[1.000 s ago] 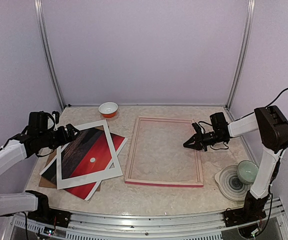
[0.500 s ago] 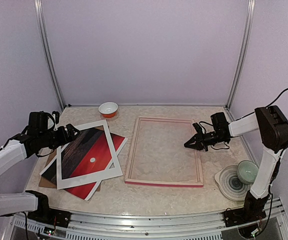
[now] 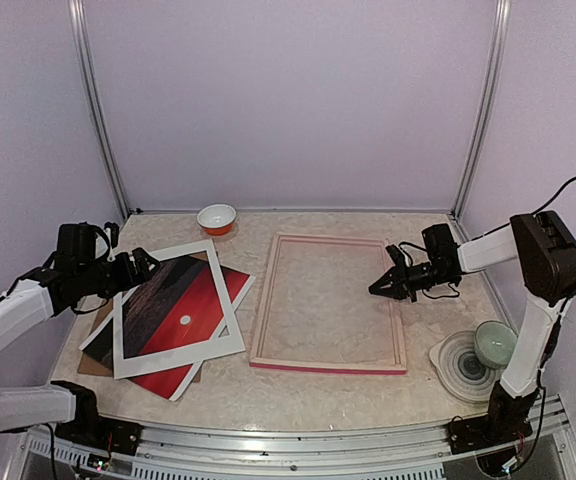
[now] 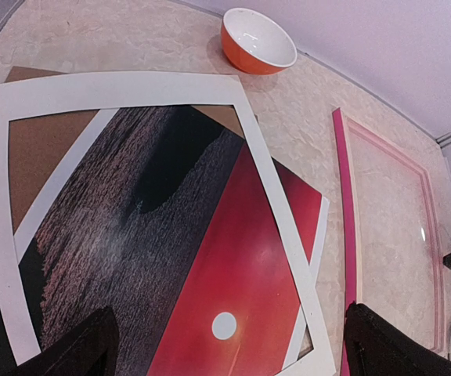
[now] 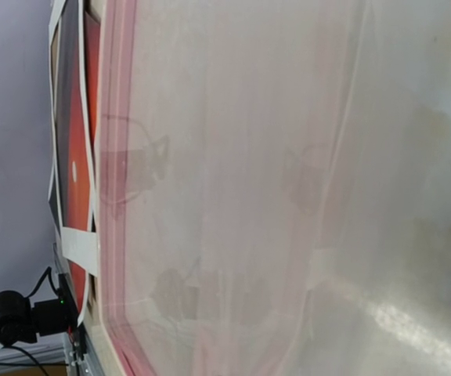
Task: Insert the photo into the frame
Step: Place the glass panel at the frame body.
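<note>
Photo (image 3: 198, 295): unmoved under white mat (image 3: 178, 359), beside frame (image 3: 328, 367); insertion not begun. Left gripper (image 3: 148, 264): spread open, empty. Right gripper (image 3: 378, 289): edged slightly over frame; closed.

No text, label, brand, number or sign can be read in any of the views.
</note>
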